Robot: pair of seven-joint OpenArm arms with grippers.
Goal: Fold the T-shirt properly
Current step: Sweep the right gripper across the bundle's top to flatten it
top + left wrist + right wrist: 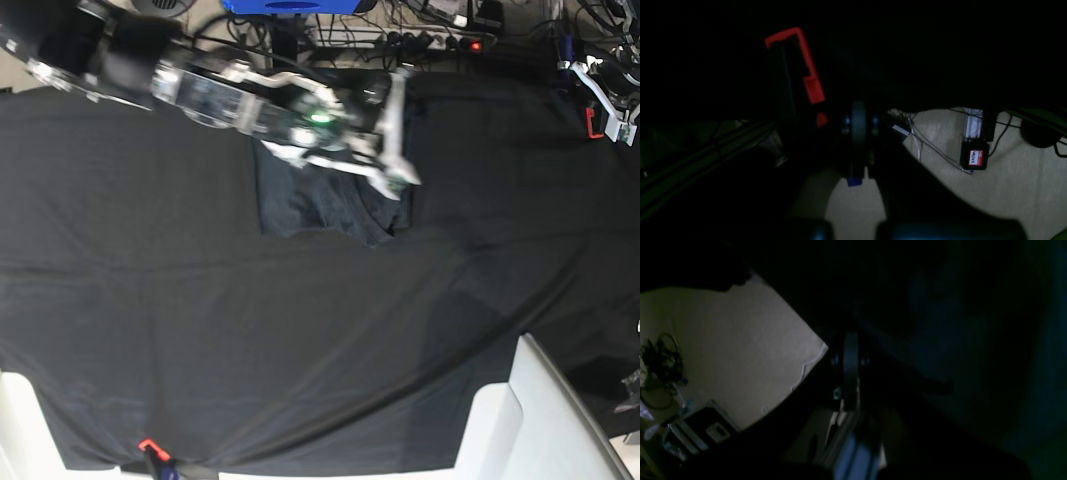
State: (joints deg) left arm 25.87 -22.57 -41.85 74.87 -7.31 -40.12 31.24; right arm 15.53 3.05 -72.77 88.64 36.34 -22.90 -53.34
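Note:
The T-shirt (320,210) lies as a compact dark grey rectangle on the black table covering (150,300), at the back centre in the base view. My right gripper (395,140) reaches in from the upper left and hangs over the shirt's far right corner. In the right wrist view its fingers (850,370) are pressed together with nothing seen between them, and dim bluish cloth (940,340) lies beside them. My left gripper (858,140) is shut and empty, off the shirt at the table's back right edge (605,95).
A red clamp (796,66) grips the table edge beside the left gripper (592,122). Below it the beige floor holds cables and a black box with a red-and-white label (975,156). A white chair or bin (540,420) stands at the front right. A power strip (450,42) lies behind the table.

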